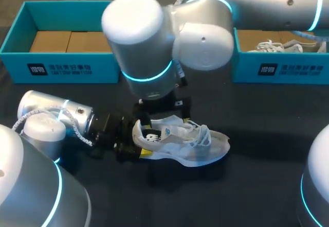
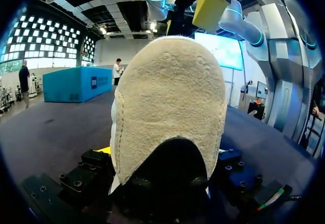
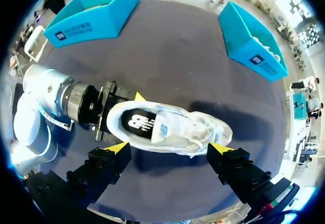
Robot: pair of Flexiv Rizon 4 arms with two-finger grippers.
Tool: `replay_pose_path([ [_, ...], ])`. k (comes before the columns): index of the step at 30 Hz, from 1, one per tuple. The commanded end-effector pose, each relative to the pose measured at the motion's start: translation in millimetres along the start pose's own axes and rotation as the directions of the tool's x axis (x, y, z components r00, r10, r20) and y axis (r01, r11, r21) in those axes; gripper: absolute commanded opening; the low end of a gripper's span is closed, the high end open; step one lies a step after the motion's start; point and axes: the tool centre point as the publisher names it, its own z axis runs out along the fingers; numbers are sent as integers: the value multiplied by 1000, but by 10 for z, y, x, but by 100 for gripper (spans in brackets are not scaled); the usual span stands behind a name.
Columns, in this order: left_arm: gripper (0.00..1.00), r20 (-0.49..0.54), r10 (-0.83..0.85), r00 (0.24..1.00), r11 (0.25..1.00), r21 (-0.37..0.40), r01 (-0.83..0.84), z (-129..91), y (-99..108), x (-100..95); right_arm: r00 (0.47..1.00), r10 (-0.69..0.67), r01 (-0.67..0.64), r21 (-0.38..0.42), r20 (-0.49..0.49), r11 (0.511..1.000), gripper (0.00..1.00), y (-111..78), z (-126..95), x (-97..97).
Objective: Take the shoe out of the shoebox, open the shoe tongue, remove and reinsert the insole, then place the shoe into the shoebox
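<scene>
— White item at the centre: what is it, and where?
— Shoe [image 1: 185, 144], sole down on the dark table [image 1: 257, 134], outside both boxes; toe toward the robot's right, heel toward the left arm; printed insole [image 3: 144, 125] visible inside the opening; laces [image 1: 203, 132] loose over the upper.
— Left end effector?
— Left end effector [image 1: 134, 142] low at table level, pinching the shoe's heel from two sides; in the left wrist view the heel fills the space between the fingers.
— Right end effector?
— Right end effector [image 3: 169, 147] above the shoe, pointing down; fingers spread wide, yellow tips clear of the shoe.
— Boxes?
— Two teal shoeboxes at the table's far edge, well apart; left shoebox [image 1: 61, 67] with a brown cardboard floor showing; right shoebox [image 1: 288, 70] holding a second pale shoe [image 1: 272, 46].
</scene>
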Motion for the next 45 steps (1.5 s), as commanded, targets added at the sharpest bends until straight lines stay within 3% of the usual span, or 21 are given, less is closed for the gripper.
replay_pose_path([
  [1,0,4,0,1000,1000,0,0,12,19,-10,859,435,-432,-74,268,899,100,-75,103,264],
  [8,0,4,0,1000,1000,0,0,12,19,-10,808,497,-493,-98,316,864,100,-75,284,211],
  [29,0,4,0,1000,1000,0,0,12,19,-10,695,608,-584,-193,383,789,100,-70,433,109],
  [45,0,4,0,1000,1000,0,0,12,19,-10,585,707,-685,-224,398,693,100,-18,649,-46],
])
